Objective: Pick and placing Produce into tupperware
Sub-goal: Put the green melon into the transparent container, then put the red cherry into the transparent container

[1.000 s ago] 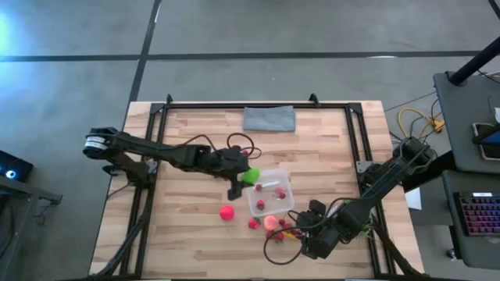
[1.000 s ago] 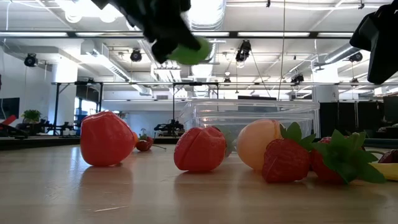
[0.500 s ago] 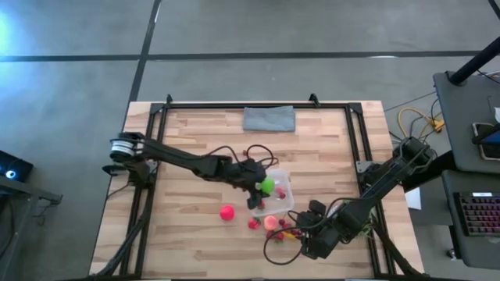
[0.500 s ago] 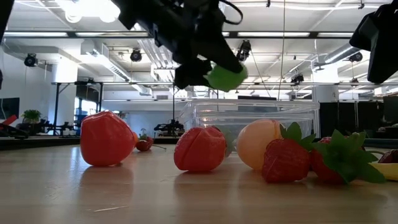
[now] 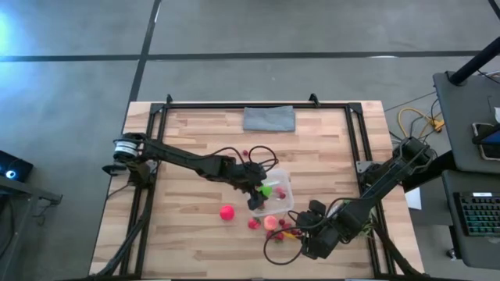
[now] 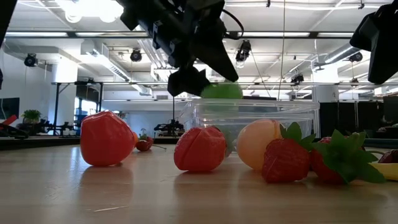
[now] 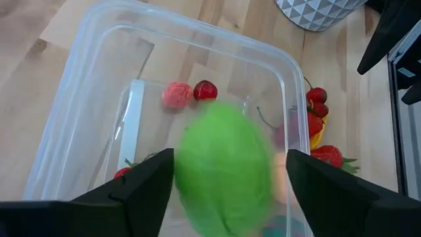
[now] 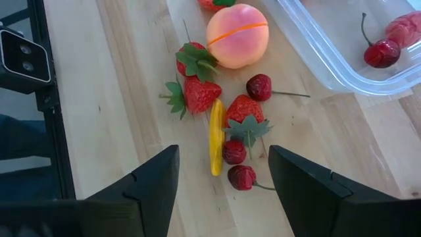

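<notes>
A light wooden slat table [image 5: 195,140] is seen from above, edged by a black metal frame [image 5: 160,109], on a grey concrete floor [image 5: 70,94] crossed by dark lines. A flat grey folded cloth [image 5: 269,119] lies at the table's far edge. To the right, a dark desk [image 5: 469,117] with a keyboard [image 5: 478,212] and yellow cables [image 5: 414,121] is visible.

The tupperware [image 5: 272,195] sits near the table's middle, slightly toward the right arm. The left gripper [image 5: 258,190] is held over its near-left rim; its fingers [image 7: 125,191] are spread apart, and a green ball [image 7: 225,168] is seen blurred between them above the box's inside, at rim height in the low view [image 6: 222,91]. Whether it is touched by the fingers cannot be told. Inside the box a pink piece [image 7: 176,94] and a dark-red cherry [image 7: 205,89] are seen.

On the wood outside the box lie a bright pink ball [image 5: 226,211], a peach ball [image 8: 237,35], strawberries [image 8: 197,92], small dark-red berries [image 8: 241,176] and a yellow piece [image 8: 216,135].

The right gripper [image 5: 308,238] waits above the table's near right part, beside the strawberries; its fingers stand apart with nothing between them.

In the low view a large hall is seen beyond the table: white ceiling beams, spotlights [image 6: 31,60], ducts.
</notes>
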